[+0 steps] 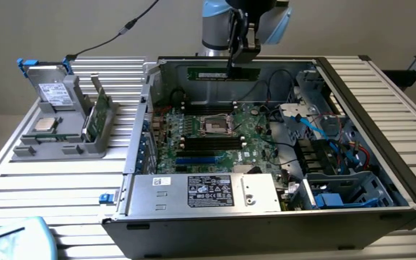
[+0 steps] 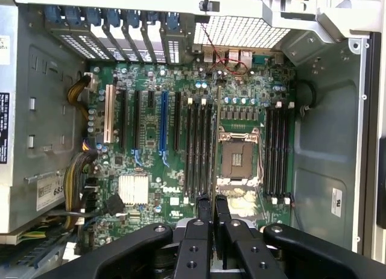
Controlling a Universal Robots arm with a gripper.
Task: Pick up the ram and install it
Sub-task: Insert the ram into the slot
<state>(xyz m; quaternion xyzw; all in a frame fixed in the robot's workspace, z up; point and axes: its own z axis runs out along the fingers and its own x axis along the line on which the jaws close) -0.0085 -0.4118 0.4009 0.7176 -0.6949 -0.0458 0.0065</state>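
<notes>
The ram (image 1: pixel 219 73) is gripped between the nearly closed fingers of the claw (image 1: pixel 238 64). It hangs just beneath the claw with its long edge level, a thin, flat green board strip with a pale label. In the wrist view, the two black metal fingers (image 2: pixel 221 210) of the claw (image 2: pixel 212 211) are seen pressed almost together. Well below the claw, a green motherboard (image 2: pixel 151 140) is laid flat inside the open grey metal case (image 1: pixel 175 81). Long, narrow black memory slots (image 2: pixel 199 143) and a square, metal-framed processor socket (image 2: pixel 236 158) are set on it.
</notes>
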